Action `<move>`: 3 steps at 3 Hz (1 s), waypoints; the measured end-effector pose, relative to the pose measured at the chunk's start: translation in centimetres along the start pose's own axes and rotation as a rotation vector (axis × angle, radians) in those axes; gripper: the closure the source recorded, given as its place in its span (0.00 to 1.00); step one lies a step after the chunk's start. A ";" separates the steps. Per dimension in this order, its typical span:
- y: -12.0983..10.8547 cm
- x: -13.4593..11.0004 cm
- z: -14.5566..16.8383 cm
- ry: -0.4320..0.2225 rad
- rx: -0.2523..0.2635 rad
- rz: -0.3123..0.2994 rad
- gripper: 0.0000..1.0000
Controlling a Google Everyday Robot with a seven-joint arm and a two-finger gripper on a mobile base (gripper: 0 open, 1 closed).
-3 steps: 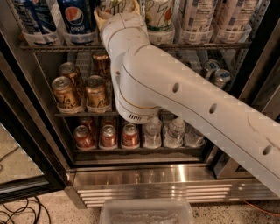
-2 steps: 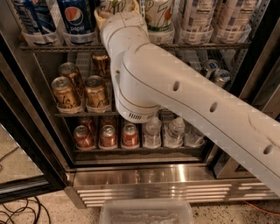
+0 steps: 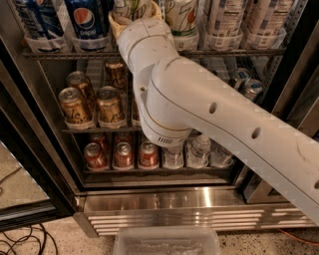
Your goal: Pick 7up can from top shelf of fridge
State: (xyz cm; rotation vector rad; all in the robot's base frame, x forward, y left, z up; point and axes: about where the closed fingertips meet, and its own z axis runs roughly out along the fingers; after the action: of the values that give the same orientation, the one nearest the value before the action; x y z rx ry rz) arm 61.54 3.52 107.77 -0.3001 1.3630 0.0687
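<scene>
The robot's white arm (image 3: 209, 114) reaches up from the lower right into the open fridge (image 3: 179, 199). Its pincer (image 3: 133, 19) is at the front of the top shelf (image 3: 234, 51), at the upper edge of the view. The pincer's tan end is set around the lower part of the 7up can (image 3: 130, 7), which stands upright on that shelf. Only the can's lower body shows, since the frame cuts off the rest. The pincer is closed on the can.

Just right of that can stands a second 7up can (image 3: 182, 17) in a clear plastic lane. Two blue Pepsi cans (image 3: 88, 20) stand to the left. White cans with printed label panels (image 3: 224, 20) fill the right end of the shelf.

On the rack below, gold cans (image 3: 75, 105) stand in rows at the left, and two silver can tops (image 3: 246, 82) show at the right behind the arm. The lowest rack holds red cans (image 3: 122, 154) at the left and clear bottles (image 3: 200, 149) beside them. A ribbed steel grille (image 3: 189, 218) runs along the fridge's base. A clear plastic bin (image 3: 167, 241) sits on the speckled floor in front of it. The black-framed door (image 3: 30, 164) stands open at the left, with cables (image 3: 15, 244) lying beneath it.
</scene>
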 end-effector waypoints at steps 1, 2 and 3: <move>0.0 -0.3 -0.4 -0.011 -0.009 -0.001 1.00; 0.0 -0.7 -1.0 -0.030 -0.024 -0.005 1.00; 0.7 -0.9 -1.5 -0.049 -0.049 0.003 1.00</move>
State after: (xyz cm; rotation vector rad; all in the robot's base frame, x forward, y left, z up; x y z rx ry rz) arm 59.80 3.93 108.27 -0.3353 1.3148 0.1118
